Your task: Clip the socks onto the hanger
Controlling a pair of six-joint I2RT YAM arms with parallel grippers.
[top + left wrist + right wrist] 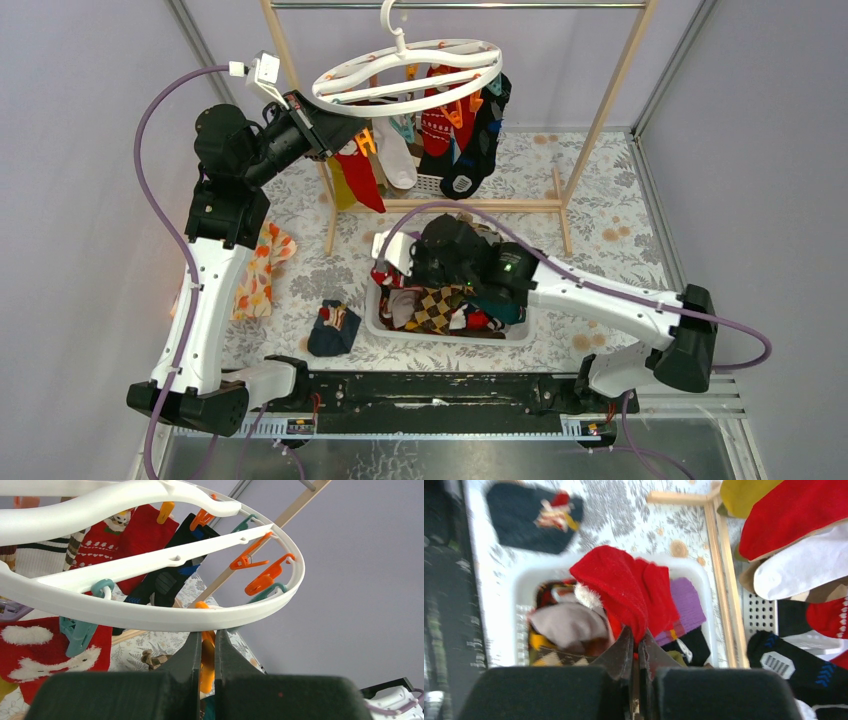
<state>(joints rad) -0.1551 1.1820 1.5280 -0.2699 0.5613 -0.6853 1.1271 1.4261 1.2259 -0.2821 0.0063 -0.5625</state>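
Observation:
The white oval hanger (pixel 405 72) hangs from the metal rod, with several socks (pixel 450 125) clipped under it. My left gripper (pixel 207 639) is shut on an orange clip (pixel 207 662) just under the hanger's near rim (pixel 150 615); in the top view it sits at the ring's left side (pixel 340 135). My right gripper (pixel 636 639) is shut on a red sock (pixel 624 587), held just above the white basket (pixel 521 587) of loose socks. The top view shows the right gripper over the basket (pixel 410 265).
A wooden-framed rack (pixel 610 100) stands behind the basket. A dark sock (pixel 333 328) lies on the cloth left of the basket. An orange-flowered cloth (pixel 258 275) lies by the left arm. Free orange clips (pixel 260 567) hang on the hanger's far rim.

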